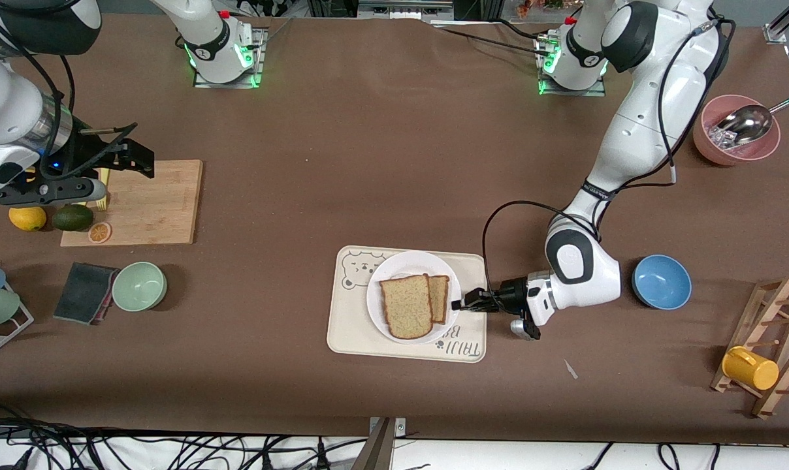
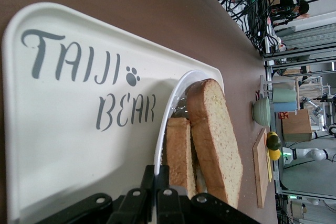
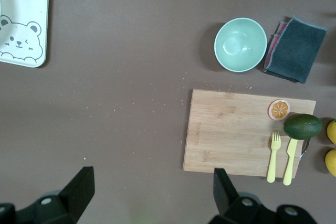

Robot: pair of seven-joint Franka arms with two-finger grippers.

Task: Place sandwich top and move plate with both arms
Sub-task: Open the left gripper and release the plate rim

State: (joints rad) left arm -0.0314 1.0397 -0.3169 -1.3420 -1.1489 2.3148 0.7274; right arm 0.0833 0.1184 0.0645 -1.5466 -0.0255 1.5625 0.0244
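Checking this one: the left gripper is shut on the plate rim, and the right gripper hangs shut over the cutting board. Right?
Not quite. The right gripper is open, its fingers spread wide over the cutting board, as the right wrist view shows. The left gripper is shut on the plate rim.

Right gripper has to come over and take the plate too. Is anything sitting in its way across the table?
Nothing visible stands in the way. The right gripper hangs open over the cutting board; between there and the plate lies bare table. The green bowl sits nearer the camera, off that line. The left gripper is shut on the plate's rim.
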